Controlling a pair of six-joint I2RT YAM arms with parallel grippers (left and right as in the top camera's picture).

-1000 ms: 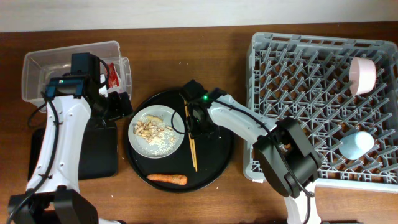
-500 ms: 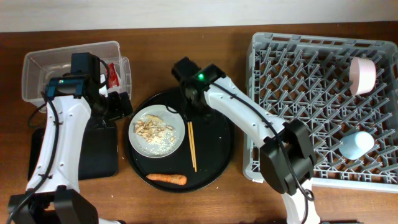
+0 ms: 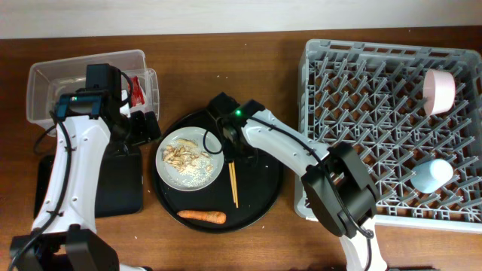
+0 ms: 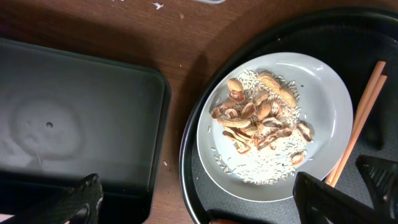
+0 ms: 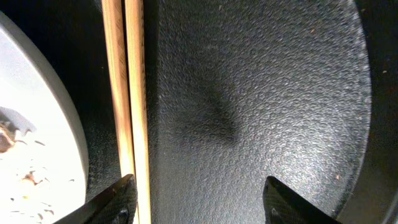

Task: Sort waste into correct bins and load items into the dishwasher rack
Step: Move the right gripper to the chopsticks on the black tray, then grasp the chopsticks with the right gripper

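The pale grey plate (image 3: 188, 159) holds beige food scraps (image 3: 184, 154) on the round black tray (image 3: 263, 188). Two wooden chopsticks (image 3: 233, 184) lie right of it, and the carrot (image 3: 202, 217) lies in front. My right gripper (image 3: 230, 147) is open, low over the chopsticks' far end. In the right wrist view the chopsticks (image 5: 127, 93) run along the inner side of one of the fingers (image 5: 112, 202). My left gripper (image 3: 145, 126) is open and empty, and the plate (image 4: 273, 124) shows in its view. The red wrapper (image 3: 137, 89) lies in the clear tub (image 3: 83, 75). The bowl (image 3: 439, 90) and the blue cup (image 3: 431, 175) sit in the rack (image 3: 361, 98). The tissue is not visible.
The shallow black tray (image 3: 113, 184) lies at the front left, beside the round tray and under the left arm. The rack fills the right side of the table. Bare wood shows between the round tray and the rack.
My right gripper swung toward the far rim of the round tray, then came back down over the chopsticks' far end. The left arm, the chopsticks and the plate have not moved.
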